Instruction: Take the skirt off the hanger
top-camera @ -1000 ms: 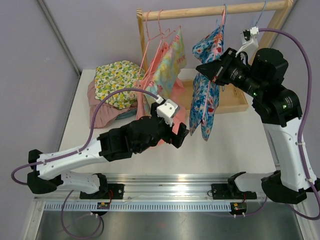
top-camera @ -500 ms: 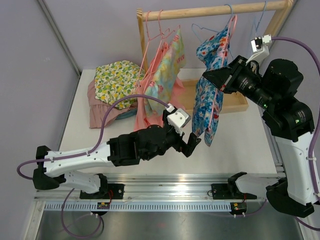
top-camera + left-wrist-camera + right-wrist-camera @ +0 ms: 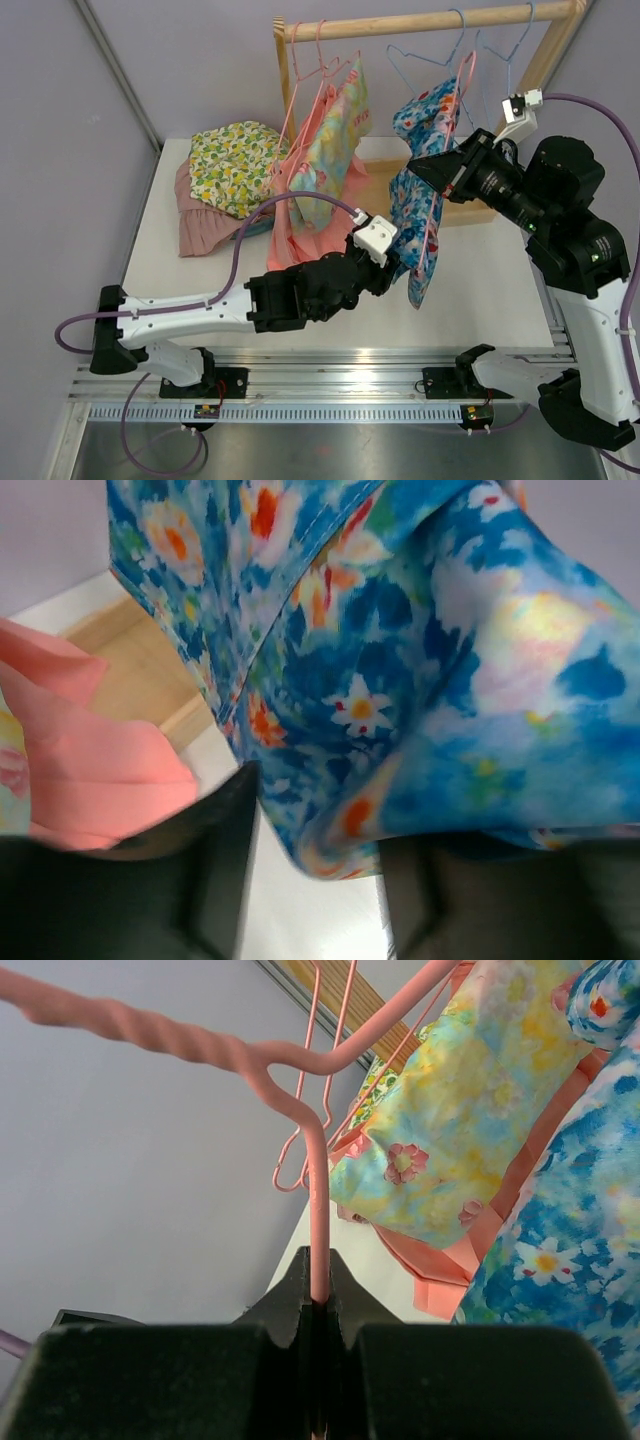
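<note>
Black L gripper sits at the 7 o'clock of a blue floral skirt. The skirt's hem dangles between its fingers, which stand partly apart, and the cloth isn't visibly pinched. The skirt hangs mid-frame on a pink hanger, under a wooden rail. At the skirt's 2 o'clock, R gripper is clamped tight on the hanger wire. Step in hand, prob.: catching the hem. Next: L should close on the fabric, then draw it toward 6 o'clock w/ R bracing the hanger.
</note>
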You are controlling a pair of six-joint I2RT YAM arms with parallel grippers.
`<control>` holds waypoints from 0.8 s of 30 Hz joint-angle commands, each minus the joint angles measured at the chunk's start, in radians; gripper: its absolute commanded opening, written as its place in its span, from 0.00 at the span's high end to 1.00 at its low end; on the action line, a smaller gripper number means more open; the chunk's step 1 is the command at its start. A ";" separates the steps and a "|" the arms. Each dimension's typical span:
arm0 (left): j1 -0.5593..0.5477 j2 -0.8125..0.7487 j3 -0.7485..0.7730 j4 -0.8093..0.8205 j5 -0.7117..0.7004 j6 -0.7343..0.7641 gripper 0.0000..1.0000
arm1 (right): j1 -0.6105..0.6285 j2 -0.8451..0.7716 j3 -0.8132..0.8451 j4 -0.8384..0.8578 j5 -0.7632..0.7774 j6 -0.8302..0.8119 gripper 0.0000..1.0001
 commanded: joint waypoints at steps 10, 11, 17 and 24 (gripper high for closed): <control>-0.006 0.036 -0.214 0.185 0.009 -0.072 1.00 | 0.004 -0.037 0.064 0.062 -0.028 0.005 1.00; -0.006 0.045 -0.233 0.193 0.009 -0.088 1.00 | 0.006 -0.032 0.075 0.053 -0.028 0.003 1.00; -0.001 0.189 -0.294 0.227 0.012 -0.156 1.00 | 0.004 -0.017 0.132 0.026 -0.039 0.006 1.00; -0.003 0.300 -0.358 0.293 0.067 -0.214 1.00 | 0.004 -0.006 0.146 0.016 -0.062 0.022 1.00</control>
